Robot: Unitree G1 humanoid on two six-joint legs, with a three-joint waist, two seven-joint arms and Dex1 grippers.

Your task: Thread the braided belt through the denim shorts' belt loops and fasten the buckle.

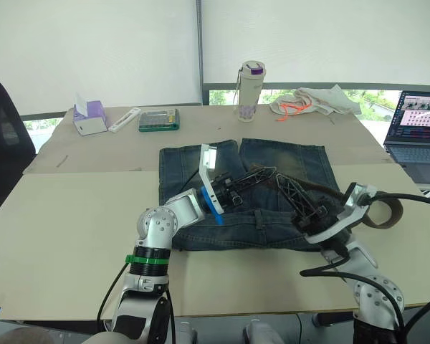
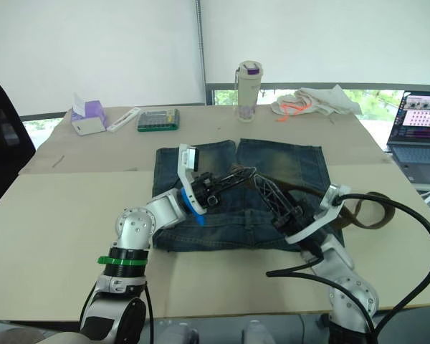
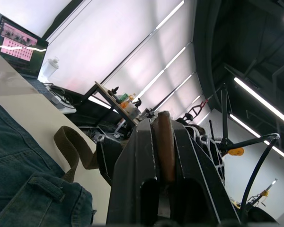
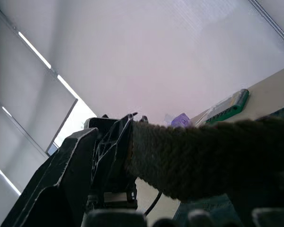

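Beige table (image 1: 72,215) carries our denim shorts (image 1: 287,161) at its middle. Both our left end effector (image 1: 261,174) and right end effector (image 1: 290,195) are clenched on the braided belt (image 1: 383,213) over the waistband; its loose end loops toward the right edge.

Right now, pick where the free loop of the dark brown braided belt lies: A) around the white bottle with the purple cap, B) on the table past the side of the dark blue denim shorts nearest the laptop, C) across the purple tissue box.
B: the dark brown braided belt curls on the bare table past the dark blue denim shorts, on the laptop side.
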